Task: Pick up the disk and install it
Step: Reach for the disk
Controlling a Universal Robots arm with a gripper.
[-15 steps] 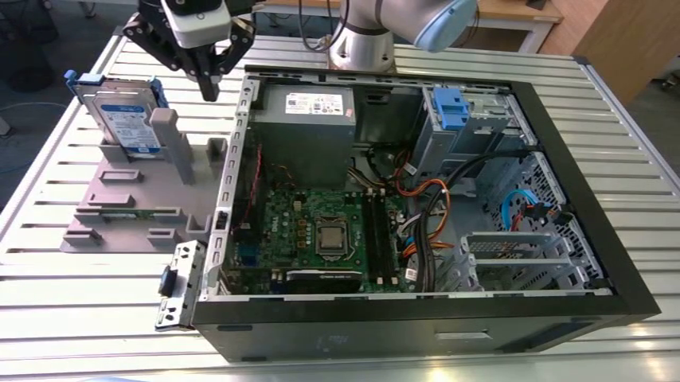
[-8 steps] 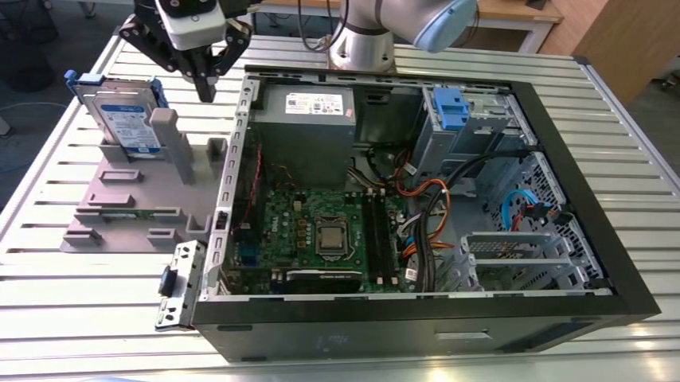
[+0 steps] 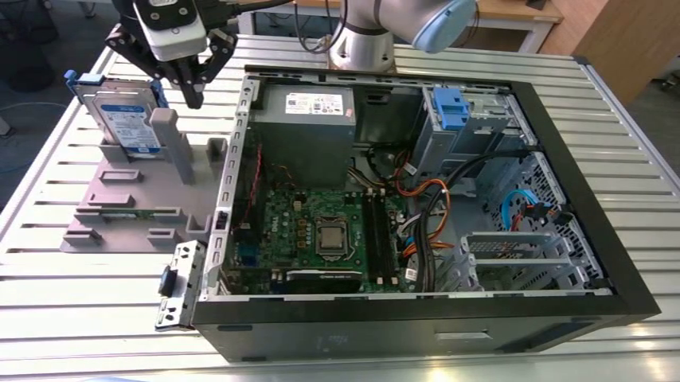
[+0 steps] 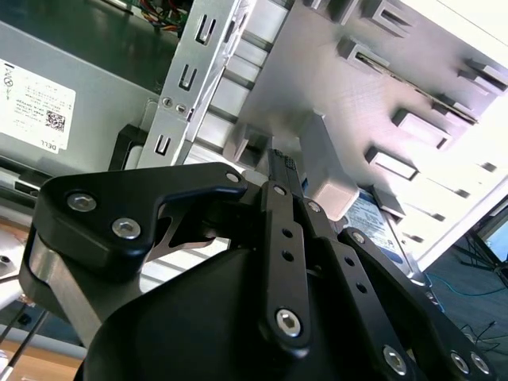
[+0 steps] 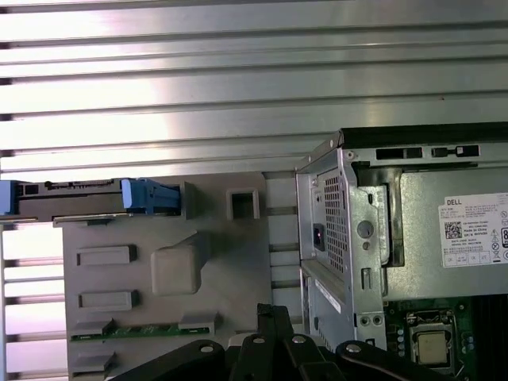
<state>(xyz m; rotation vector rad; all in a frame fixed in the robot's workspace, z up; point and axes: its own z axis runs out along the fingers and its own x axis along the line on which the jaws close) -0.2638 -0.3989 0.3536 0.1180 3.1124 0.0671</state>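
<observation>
The black robot gripper (image 3: 194, 99) hung over the grey plastic stand (image 3: 117, 200), fingers pressed together, holding nothing. The flat silver metal disk (image 3: 124, 119) w/ blue frame stood upright in it.

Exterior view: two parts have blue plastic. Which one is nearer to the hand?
The disk, standing on edge in the grey stand, beside the hand; the other blue part sits inside the computer case.

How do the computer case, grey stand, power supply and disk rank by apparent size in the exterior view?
Largest first:
computer case
grey stand
power supply and disk: about alike here, not ranked
</observation>
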